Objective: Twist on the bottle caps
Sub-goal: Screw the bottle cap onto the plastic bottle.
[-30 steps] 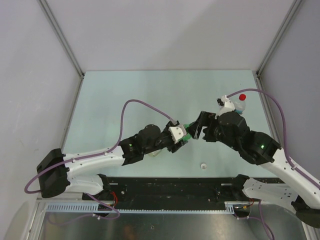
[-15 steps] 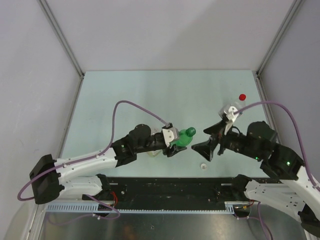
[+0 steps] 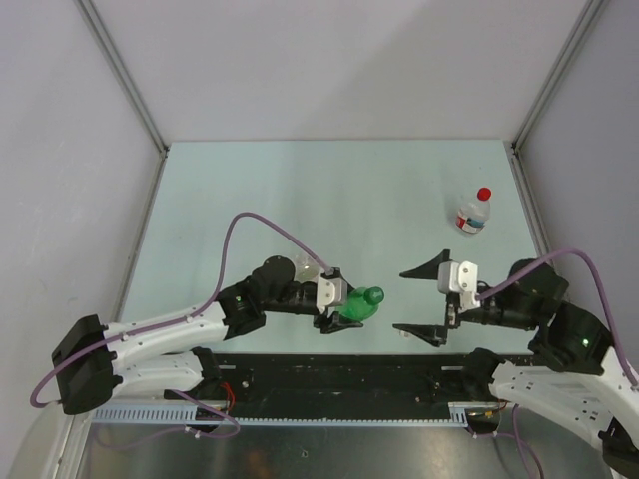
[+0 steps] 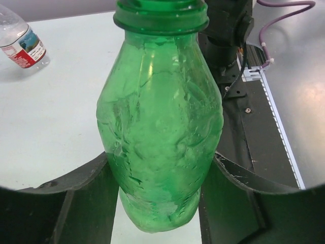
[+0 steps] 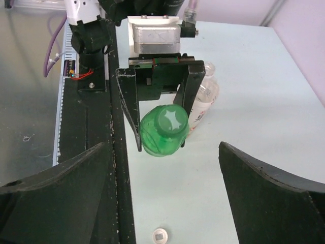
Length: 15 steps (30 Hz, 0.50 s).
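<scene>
Green cap (image 3: 375,295) on bottle (image 3: 353,308), axis near-horiz., facing wide-open empty R gripper (image 3: 399,299); L gripper (image 3: 339,311) tight round bottle.

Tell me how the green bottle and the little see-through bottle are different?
The green bottle is green all over; the little see-through bottle is clear with a red label. The green bottle is held sideways in the left gripper; the little one stands alone on the table. The green bottle has a green cap; the little one a red cap. Both are capped.
</scene>
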Each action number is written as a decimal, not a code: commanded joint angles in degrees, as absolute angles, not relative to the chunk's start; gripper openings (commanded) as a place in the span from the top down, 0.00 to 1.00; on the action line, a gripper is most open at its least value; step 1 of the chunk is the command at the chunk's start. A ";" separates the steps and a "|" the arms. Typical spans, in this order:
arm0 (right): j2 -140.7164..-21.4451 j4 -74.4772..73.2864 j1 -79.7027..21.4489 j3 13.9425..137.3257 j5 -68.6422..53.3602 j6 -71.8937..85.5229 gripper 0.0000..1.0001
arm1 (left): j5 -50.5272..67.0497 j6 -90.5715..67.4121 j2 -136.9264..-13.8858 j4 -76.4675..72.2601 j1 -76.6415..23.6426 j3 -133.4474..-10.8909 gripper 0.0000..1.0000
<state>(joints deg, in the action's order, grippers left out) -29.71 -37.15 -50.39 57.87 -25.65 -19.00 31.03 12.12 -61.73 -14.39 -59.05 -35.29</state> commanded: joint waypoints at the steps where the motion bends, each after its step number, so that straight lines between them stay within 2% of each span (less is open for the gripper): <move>1: -34.91 -32.66 -50.37 57.56 -29.80 -23.92 0.08 | 34.08 14.75 -60.97 -14.69 -58.55 -35.19 1.00; 15: -38.25 -31.74 -50.85 57.56 -30.01 -25.32 0.22 | 33.15 14.67 -61.24 -14.15 -58.45 -35.17 1.00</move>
<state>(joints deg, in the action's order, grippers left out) -39.38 -34.33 -50.48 57.10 -28.58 -24.29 32.16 13.58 -61.73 -12.78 -58.94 -34.89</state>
